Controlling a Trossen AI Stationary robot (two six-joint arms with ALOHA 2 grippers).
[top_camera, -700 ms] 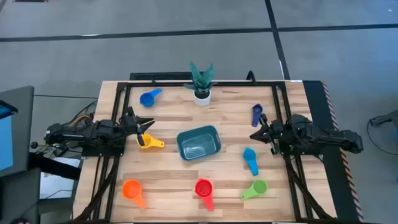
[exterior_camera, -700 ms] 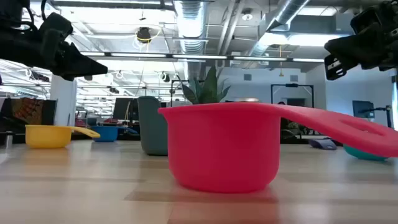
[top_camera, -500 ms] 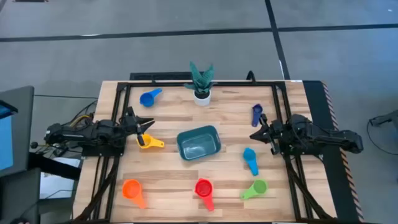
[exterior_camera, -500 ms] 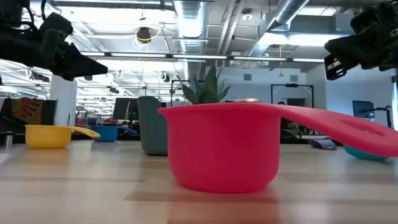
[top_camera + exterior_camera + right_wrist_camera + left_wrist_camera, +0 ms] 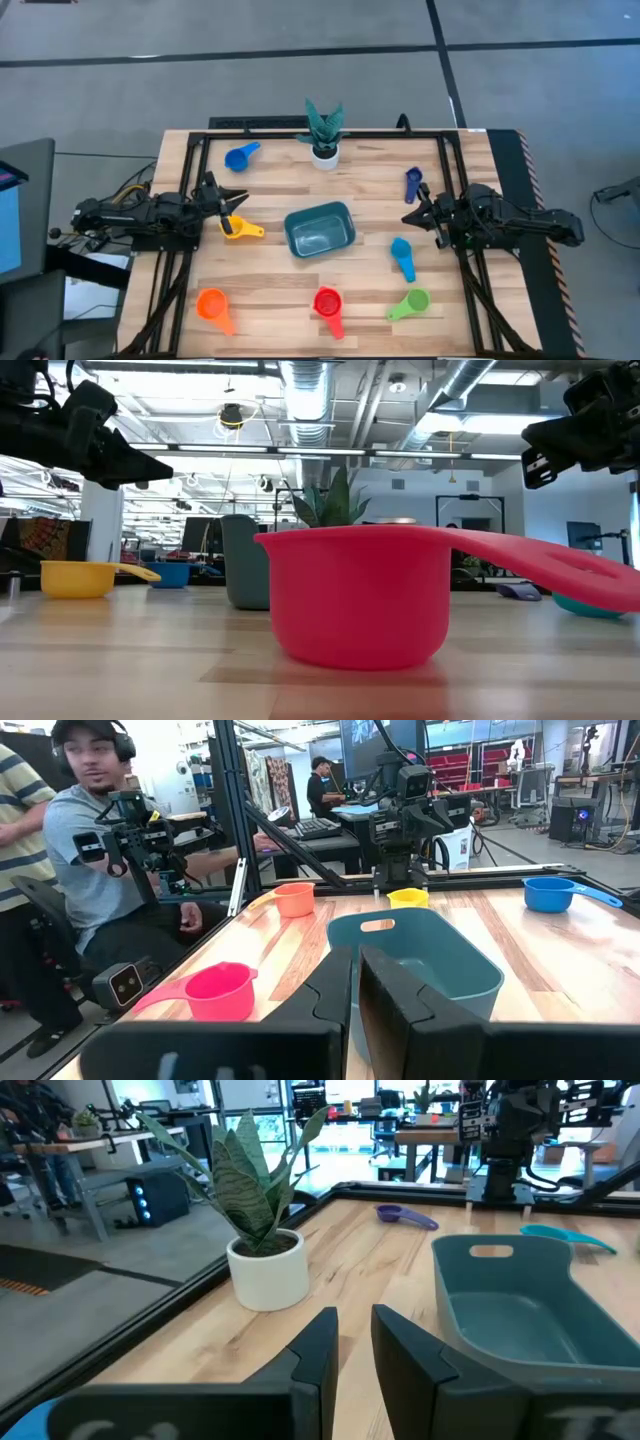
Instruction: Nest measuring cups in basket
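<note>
The teal basket (image 5: 320, 230) stands mid-table, empty. Seven cups rest on their bases around it: blue (image 5: 238, 158), yellow (image 5: 238, 229), orange (image 5: 212, 305), red (image 5: 328, 303), green (image 5: 411, 303), light blue (image 5: 402, 254) and dark blue (image 5: 413, 183). My left gripper (image 5: 240, 198) hovers slightly open and empty just above and beyond the yellow cup, pointing at the basket (image 5: 520, 1300). My right gripper (image 5: 408, 215) hovers slightly open and empty right of the basket (image 5: 420, 955), between the dark blue and light blue cups. In the low view both grippers (image 5: 160, 463) (image 5: 530, 445) are well above the table.
A white pot with a green plant (image 5: 324, 148) stands at the far edge, behind the basket. A black frame (image 5: 200, 180) runs along the table's left, right and far edges. People (image 5: 90, 870) sit beyond the table's left side.
</note>
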